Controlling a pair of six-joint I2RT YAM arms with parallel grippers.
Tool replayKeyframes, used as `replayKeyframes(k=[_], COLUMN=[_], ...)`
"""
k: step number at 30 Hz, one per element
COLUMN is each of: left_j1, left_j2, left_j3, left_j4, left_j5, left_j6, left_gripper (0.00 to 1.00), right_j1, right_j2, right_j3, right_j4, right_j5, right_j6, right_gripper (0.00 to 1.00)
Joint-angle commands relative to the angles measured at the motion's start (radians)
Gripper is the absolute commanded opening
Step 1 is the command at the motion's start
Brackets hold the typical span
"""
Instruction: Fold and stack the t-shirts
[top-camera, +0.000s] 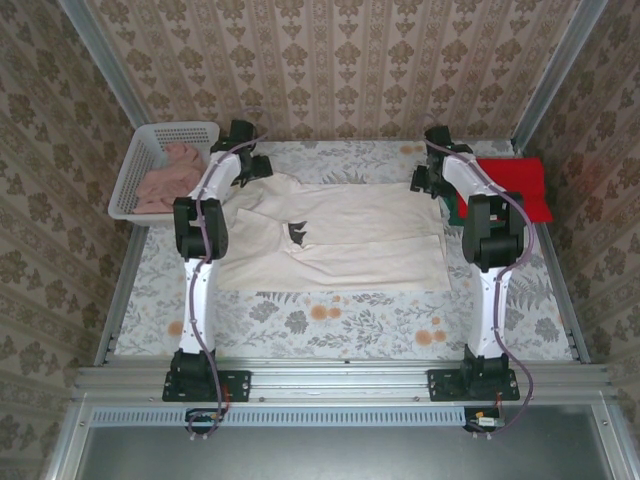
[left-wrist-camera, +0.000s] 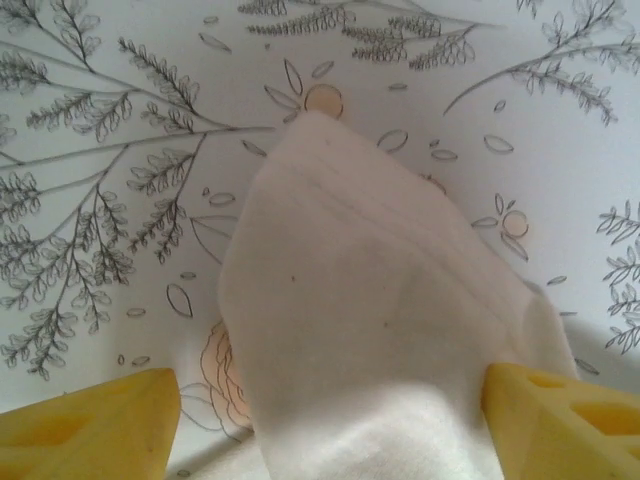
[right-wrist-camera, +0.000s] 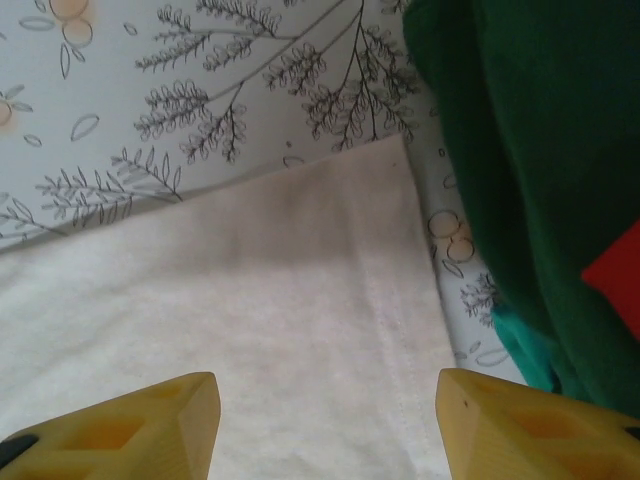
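The cream-white t-shirt (top-camera: 335, 235) lies spread flat across the middle of the table, its near part folded over. My left gripper (top-camera: 248, 166) is at the shirt's far left sleeve. In the left wrist view that gripper (left-wrist-camera: 330, 400) is open, and the pointed sleeve (left-wrist-camera: 350, 290) runs between its yellow fingers (left-wrist-camera: 95, 425) untouched. My right gripper (top-camera: 425, 180) hovers over the far right hem corner, and it (right-wrist-camera: 328, 395) too is open above the cream cloth (right-wrist-camera: 250, 300). The red t-shirt (top-camera: 520, 185) lies folded at the right on the dark green one (right-wrist-camera: 520, 150).
A white lattice basket (top-camera: 135, 165) holding pinkish cloth (top-camera: 170, 178) stands at the table's far left corner. The flowered tablecloth (top-camera: 330, 320) is bare in front of the shirt. Metal frame rails (top-camera: 560, 280) border both sides, with patterned walls behind.
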Motion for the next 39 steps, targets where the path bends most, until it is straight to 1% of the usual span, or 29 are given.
replayKeyframes(k=[1, 5, 6, 8, 13, 14, 15, 16, 17, 19, 20, 25, 26, 27, 29, 31, 33, 36, 39], left_j1=[0.009, 0.011, 0.011, 0.011, 0.012, 0.015, 0.015, 0.015, 0.014, 0.016, 0.017, 0.025, 0.028, 0.028, 0.030, 0.033, 0.034, 0.034, 0.042], left_j2=[-0.019, -0.016, -0.019, -0.024, -0.043, -0.047, -0.055, -0.065, -0.079, -0.105, -0.123, -0.206, -0.228, -0.245, -0.273, -0.295, -0.319, -0.378, -0.473], left_j3=[-0.014, -0.022, -0.025, -0.031, -0.044, -0.047, -0.051, -0.057, -0.065, -0.075, -0.079, -0.107, -0.124, -0.139, -0.171, -0.195, -0.217, -0.261, -0.349], left_j4=[0.061, 0.071, 0.074, 0.081, 0.081, 0.078, 0.076, 0.076, 0.076, 0.074, 0.074, 0.075, 0.084, 0.094, 0.115, 0.122, 0.132, 0.145, 0.162], left_j5=[0.041, 0.055, 0.057, 0.062, 0.073, 0.075, 0.079, 0.082, 0.082, 0.088, 0.092, 0.109, 0.111, 0.111, 0.106, 0.109, 0.136, 0.163, 0.158], left_j6=[-0.028, -0.028, -0.026, -0.018, 0.011, 0.014, 0.017, 0.021, 0.024, 0.029, 0.033, 0.051, 0.052, 0.054, 0.057, 0.054, 0.051, 0.057, 0.064], left_gripper=[0.74, 0.49, 0.43, 0.32, 0.12, 0.06, 0.02, 0.00, 0.00, 0.00, 0.00, 0.00, 0.00, 0.00, 0.00, 0.00, 0.00, 0.00, 0.00], right_j1=[-0.001, -0.003, -0.004, -0.005, -0.006, -0.006, -0.006, -0.006, -0.006, -0.006, -0.006, -0.007, -0.007, -0.007, -0.010, -0.009, -0.009, -0.010, -0.020], right_j2=[0.065, 0.174, 0.201, 0.262, 0.324, 0.334, 0.341, 0.345, 0.346, 0.345, 0.344, 0.315, 0.305, 0.295, 0.272, 0.231, 0.177, 0.104, 0.018], right_j3=[0.106, 0.249, 0.306, 0.397, 0.498, 0.514, 0.521, 0.524, 0.525, 0.522, 0.522, 0.522, 0.522, 0.521, 0.519, 0.483, 0.418, 0.345, 0.242], right_j4=[-0.052, -0.124, -0.164, -0.236, -0.319, -0.333, -0.341, -0.347, -0.351, -0.354, -0.355, -0.348, -0.346, -0.343, -0.345, -0.324, -0.273, -0.228, -0.176], right_j5=[-0.041, 0.000, -0.006, 0.026, 0.017, 0.015, 0.009, -0.004, -0.014, -0.020, -0.023, -0.038, -0.043, -0.042, -0.043, -0.072, -0.098, -0.092, -0.084], right_j6=[-0.025, -0.038, -0.041, -0.041, -0.032, -0.030, -0.030, -0.031, -0.033, -0.033, -0.035, -0.048, -0.050, -0.051, -0.053, -0.050, -0.047, -0.048, -0.053], right_gripper=[0.61, 0.61, 0.61, 0.61, 0.64, 0.64, 0.64, 0.62, 0.56, 0.50, 0.42, 0.18, 0.15, 0.15, 0.05, 0.03, 0.02, 0.02, 0.02])
